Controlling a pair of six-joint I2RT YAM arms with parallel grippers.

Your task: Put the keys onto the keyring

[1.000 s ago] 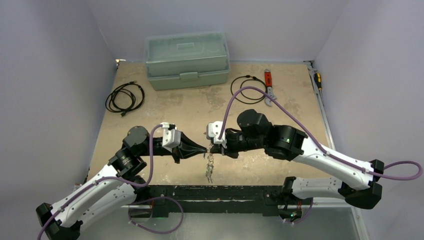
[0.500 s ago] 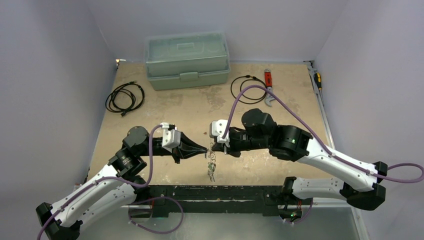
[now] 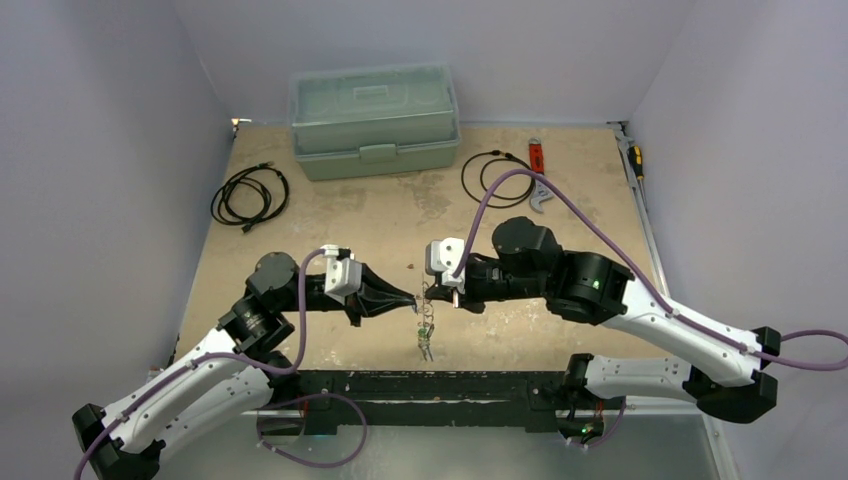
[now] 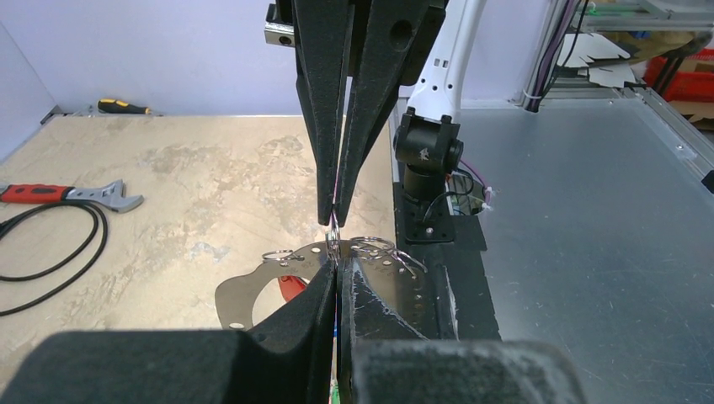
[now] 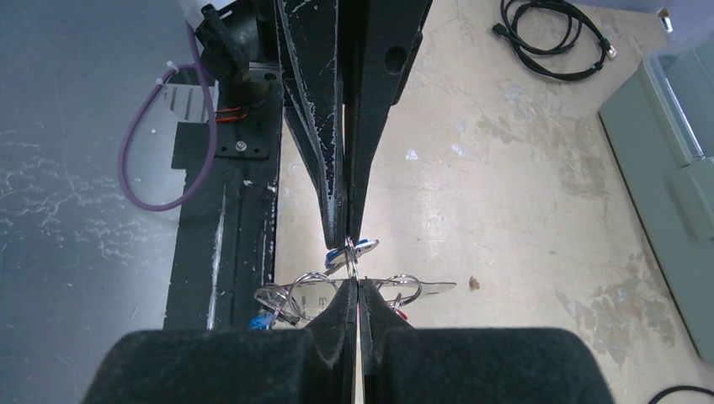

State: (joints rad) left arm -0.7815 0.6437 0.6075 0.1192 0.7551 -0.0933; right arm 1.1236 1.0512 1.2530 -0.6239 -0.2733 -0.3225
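– While they're nose to nose, from above: left gripper point(image 3: 412, 302) meets right gripper point(image 3: 432, 295), with keyring point(image 3: 424, 318) and keys point(image 3: 426, 345) dangling beneath.
– Left wrist view?
– Jaws narrow, nipping the ring's wire.
– Right wrist?
– Likewise, blue-headed key point(image 5: 358, 247) just beside. Threading, I'd say. Next, the coil needs prising apart.

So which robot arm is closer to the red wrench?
Right. The right arm reaches across just in front of the red wrench; the left arm is over on the far side from it.
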